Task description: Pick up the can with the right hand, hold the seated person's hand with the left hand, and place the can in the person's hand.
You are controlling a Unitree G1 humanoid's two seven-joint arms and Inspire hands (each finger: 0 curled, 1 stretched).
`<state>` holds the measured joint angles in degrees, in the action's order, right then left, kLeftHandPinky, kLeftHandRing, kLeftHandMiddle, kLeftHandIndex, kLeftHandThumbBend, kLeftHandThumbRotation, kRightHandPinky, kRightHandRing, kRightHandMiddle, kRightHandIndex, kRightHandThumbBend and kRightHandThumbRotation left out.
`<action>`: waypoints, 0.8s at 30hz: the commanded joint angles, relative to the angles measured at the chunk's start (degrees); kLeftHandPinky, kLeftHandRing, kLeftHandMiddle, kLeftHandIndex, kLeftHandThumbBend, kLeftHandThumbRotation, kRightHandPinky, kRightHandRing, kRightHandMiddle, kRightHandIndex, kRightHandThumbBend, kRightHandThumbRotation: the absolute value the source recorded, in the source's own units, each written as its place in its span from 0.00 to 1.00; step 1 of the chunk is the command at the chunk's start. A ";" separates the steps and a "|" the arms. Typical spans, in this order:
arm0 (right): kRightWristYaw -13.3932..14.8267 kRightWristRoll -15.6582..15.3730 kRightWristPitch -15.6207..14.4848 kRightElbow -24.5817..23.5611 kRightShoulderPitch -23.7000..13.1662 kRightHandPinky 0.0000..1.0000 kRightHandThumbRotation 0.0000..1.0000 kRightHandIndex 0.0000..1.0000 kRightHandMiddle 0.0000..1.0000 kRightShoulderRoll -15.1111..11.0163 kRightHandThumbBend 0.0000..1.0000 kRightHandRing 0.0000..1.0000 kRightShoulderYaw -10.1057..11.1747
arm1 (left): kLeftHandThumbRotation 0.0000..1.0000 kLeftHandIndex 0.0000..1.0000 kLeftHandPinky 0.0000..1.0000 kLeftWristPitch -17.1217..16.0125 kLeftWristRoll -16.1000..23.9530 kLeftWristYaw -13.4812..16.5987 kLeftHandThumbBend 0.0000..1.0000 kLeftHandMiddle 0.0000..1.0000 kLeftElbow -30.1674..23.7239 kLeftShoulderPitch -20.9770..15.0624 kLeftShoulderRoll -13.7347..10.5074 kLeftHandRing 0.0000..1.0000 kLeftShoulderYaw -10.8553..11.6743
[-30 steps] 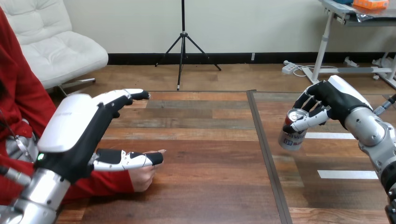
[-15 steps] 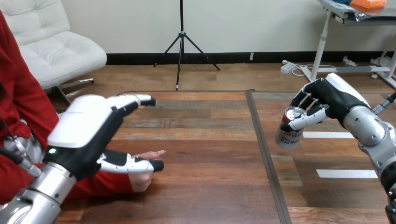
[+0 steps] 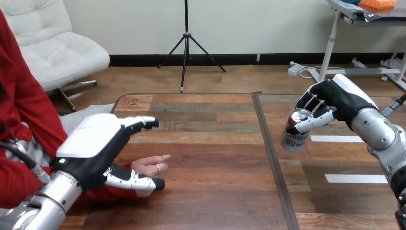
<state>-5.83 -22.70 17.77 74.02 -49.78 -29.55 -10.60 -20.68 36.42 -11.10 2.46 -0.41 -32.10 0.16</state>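
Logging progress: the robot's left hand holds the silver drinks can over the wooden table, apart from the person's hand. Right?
No: in the head view the robot's right hand, not the left hand, holds the silver drinks can. It does hang over the wooden table, apart from the person's hand.

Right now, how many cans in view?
1. The can sits tilted in the right hand, fingers curled round it, over the right part of the table. The left hand covers a patch of table, so another may be hidden there.
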 commanded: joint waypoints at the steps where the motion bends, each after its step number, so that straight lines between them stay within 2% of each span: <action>1: 0.35 1.27 0.80 -3.77 -2.64 0.38 0.00 0.46 0.45 -1.31 0.82 0.42 1.16 | 0.47 0.82 0.75 1.25 -0.86 -1.68 1.00 0.83 0.52 -5.10 -2.32 0.82 -0.83; 10: 0.15 1.55 1.12 -3.67 -2.59 0.39 0.00 0.45 0.45 -1.12 0.82 0.43 1.35 | 0.59 0.84 0.77 3.79 -2.65 -5.08 1.00 0.84 1.83 -6.23 -2.39 0.83 -1.75; 13: 0.30 1.53 1.20 -3.51 -2.57 0.38 0.00 0.45 0.45 -1.07 0.82 0.42 1.32 | 0.59 0.85 0.78 5.57 -2.53 -6.06 1.00 0.85 2.09 -6.58 -2.32 0.84 -2.04; 22: 0.38 1.52 0.90 -3.56 -2.47 0.38 0.00 0.45 0.45 -0.97 0.82 0.42 1.29 | 0.55 0.87 0.78 7.97 -1.64 -6.05 1.00 0.86 3.11 -7.39 -2.48 0.86 -2.97; 24: 0.39 1.67 0.93 -3.47 -2.43 0.38 0.00 0.45 0.45 -0.91 0.82 0.42 1.41 | 0.54 0.87 0.78 9.43 -1.01 -6.55 1.00 0.87 3.06 -7.63 -2.55 0.86 -3.29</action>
<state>-5.91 -22.56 17.77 74.00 -49.78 -29.55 -10.59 -13.15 34.91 -17.40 5.01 -3.65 -33.42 -2.17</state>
